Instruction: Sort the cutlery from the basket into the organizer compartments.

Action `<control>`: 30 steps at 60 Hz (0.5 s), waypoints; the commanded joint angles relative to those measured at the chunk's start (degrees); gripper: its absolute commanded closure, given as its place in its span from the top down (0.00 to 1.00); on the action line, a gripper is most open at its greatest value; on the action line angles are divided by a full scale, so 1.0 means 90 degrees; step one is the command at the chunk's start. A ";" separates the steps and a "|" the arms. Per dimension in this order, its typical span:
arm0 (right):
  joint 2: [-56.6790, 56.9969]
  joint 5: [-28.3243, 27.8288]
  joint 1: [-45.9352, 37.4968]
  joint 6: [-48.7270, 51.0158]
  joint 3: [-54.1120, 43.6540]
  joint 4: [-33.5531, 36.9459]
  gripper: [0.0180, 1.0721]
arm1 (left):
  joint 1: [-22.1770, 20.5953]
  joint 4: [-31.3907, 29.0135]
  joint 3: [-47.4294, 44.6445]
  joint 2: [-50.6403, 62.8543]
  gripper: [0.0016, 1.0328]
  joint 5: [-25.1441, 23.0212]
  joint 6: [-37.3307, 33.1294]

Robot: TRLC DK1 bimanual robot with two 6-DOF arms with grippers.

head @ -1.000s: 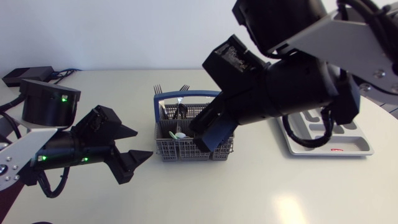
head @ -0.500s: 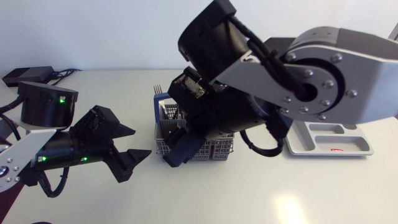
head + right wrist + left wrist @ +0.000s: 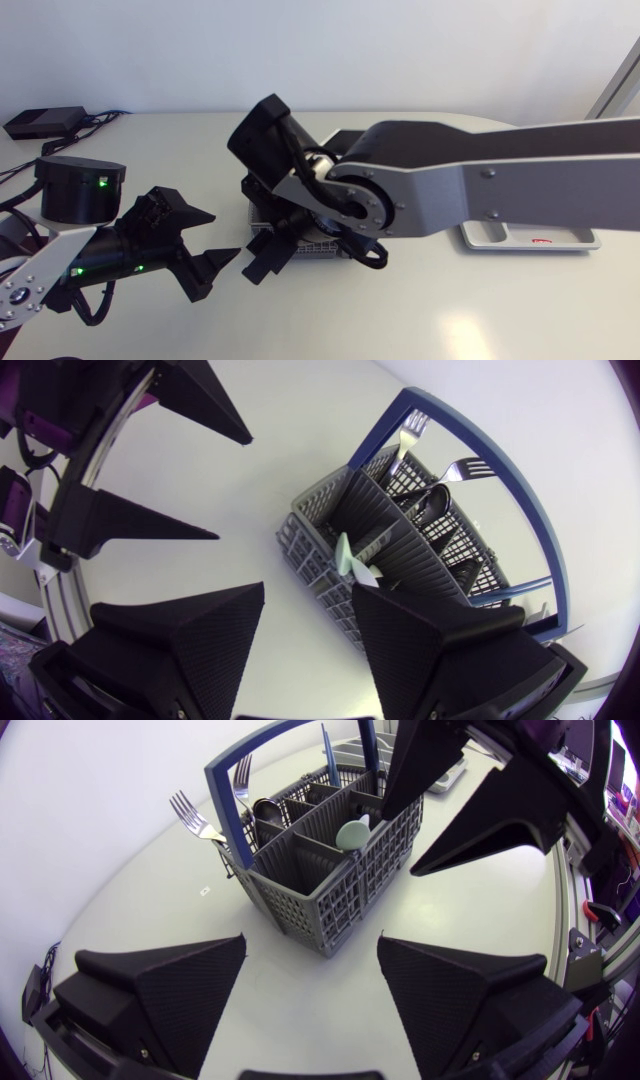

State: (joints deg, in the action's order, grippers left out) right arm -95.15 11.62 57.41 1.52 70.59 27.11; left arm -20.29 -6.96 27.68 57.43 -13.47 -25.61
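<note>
Both claws gape empty: my left claw [image 3: 311, 945] faces the basket [image 3: 340, 890]; my right claw [image 3: 307, 595] hovers close by it.

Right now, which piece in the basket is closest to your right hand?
The pale green utensil, in the corner of the basket just ahead of the right hand; the forks stand at its far side by the blue handle.

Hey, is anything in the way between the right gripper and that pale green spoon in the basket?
Nothing visible. The right gripper is open at the corner of the basket, and the green spoon sticks up just ahead of its fingers. The blue handle arches farther back, and the left gripper is off to one side.
</note>
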 commanded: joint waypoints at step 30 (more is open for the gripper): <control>-0.0990 0.0994 0.0213 0.0056 0.0878 -0.0122 0.42 | 0.0263 0.0119 -0.0302 -0.0004 0.88 -0.0036 -0.0309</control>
State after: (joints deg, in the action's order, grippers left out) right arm -102.39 19.31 58.48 1.72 77.19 25.47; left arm -18.46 -6.52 26.83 57.52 -13.47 -27.09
